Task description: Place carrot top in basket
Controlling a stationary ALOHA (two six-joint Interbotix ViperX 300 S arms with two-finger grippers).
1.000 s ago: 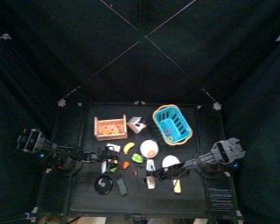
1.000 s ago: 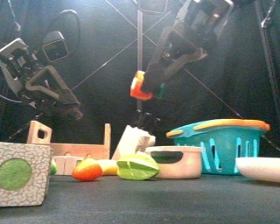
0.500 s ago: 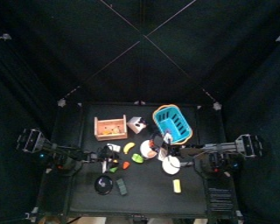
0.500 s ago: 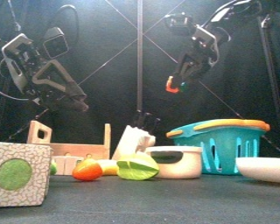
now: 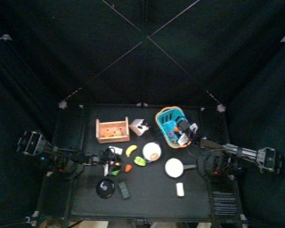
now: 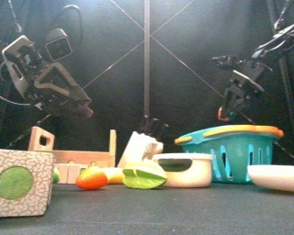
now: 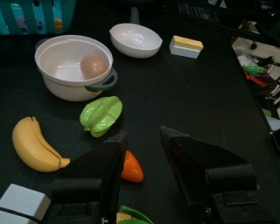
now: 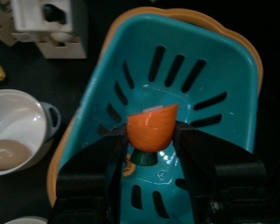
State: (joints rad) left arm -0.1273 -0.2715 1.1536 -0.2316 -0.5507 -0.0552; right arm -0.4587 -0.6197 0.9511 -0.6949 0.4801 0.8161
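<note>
Right gripper [image 8: 152, 153] holds carrot top [image 8: 153, 127] seemingly above basket [image 8: 213, 66].

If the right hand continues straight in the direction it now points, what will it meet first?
Most likely the blue basket: the right hand, gripping the carrot top, points into its pale inside. How far above it hangs is unclear.

Basket [image 8: 189, 96] — glossy plastic; wooden box [image 5: 110, 131] — matt.

Robot test pen, lab-like. Black curtains [image 5: 38, 98] hang around my small black table [image 5: 151, 203]. Toy food and props lie scattered: plastic yellow banana [image 7: 38, 145], brown wooden square box [image 5: 110, 131], white two-handled pot [image 7: 73, 61].
</note>
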